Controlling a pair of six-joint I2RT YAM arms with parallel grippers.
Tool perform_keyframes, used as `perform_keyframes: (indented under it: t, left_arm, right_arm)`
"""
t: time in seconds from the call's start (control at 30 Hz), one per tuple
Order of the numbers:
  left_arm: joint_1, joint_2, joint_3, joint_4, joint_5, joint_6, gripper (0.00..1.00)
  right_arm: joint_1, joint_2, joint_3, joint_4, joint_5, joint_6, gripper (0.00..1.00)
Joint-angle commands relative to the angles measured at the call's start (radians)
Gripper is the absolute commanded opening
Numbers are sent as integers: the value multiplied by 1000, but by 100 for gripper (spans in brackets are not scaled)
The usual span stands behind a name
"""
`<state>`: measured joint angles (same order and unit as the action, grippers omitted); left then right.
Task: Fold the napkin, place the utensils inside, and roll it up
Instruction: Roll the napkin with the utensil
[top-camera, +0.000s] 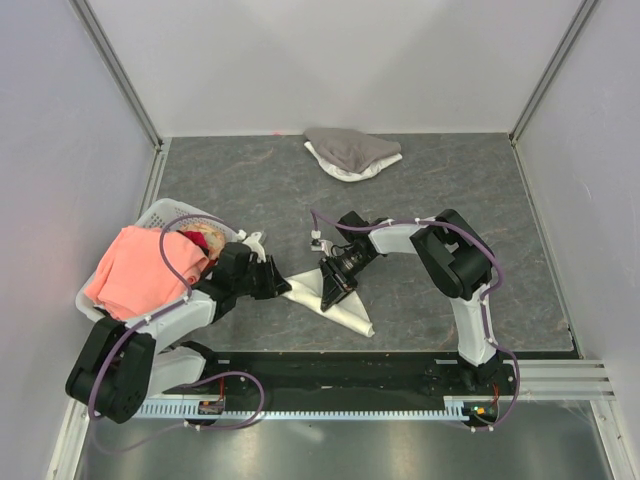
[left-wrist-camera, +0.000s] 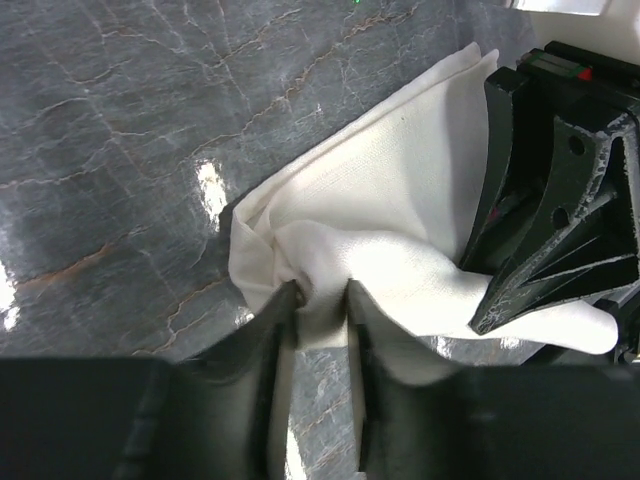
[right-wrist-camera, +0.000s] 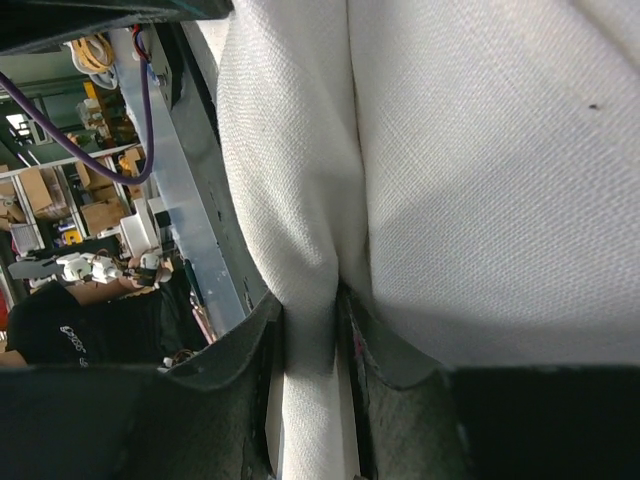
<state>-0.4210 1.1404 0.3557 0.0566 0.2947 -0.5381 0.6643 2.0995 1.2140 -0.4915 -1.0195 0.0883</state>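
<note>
The folding step is in hand. The napkin (top-camera: 340, 305) lies bunched on the table (top-camera: 250, 180), near the middle. The left end effector (left-wrist-camera: 322, 300) and the right end effector (right-wrist-camera: 310, 310) each pinch a fold of it, jaws narrowed. The next move likely calls for drawing the cloth taut and flat.

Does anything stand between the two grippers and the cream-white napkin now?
Nothing visible does. The left gripper holds a fold of the thin cream-white cloth napkin between its jaws, and the right gripper pinches another fold of it.
</note>
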Motion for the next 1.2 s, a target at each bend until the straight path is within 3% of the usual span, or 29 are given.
perform_keyframes:
  t: [0.0, 0.2, 0.43, 0.57, 0.7, 0.93, 1.17]
  left_arm:
    - [-9, 47, 6, 74, 18, 26, 21]
    - [-10, 81, 46, 10, 8, 26, 2]
    - [-12, 119, 135, -155, -16, 33, 2]
    - [-12, 131, 175, -234, -22, 20, 2]
    - [-13, 156, 216, -296, -9, 18, 2]
    - [-12, 183, 238, -327, 14, 18, 2]
    - [-12, 182, 241, -339, 18, 18, 2]
  right_arm:
    - [4, 50, -19, -13, 168, -44, 33]
    - [6, -39, -21, -10, 260, -6, 41]
    - [30, -249, -30, -1, 436, 14, 56]
    - [136, -372, -42, 22, 649, -8, 64]
    - [271, -487, -96, 108, 986, -68, 69]
    - [451, -518, -224, 264, 1280, -174, 72]
    - [528, -486, -251, 330, 1296, -234, 70]
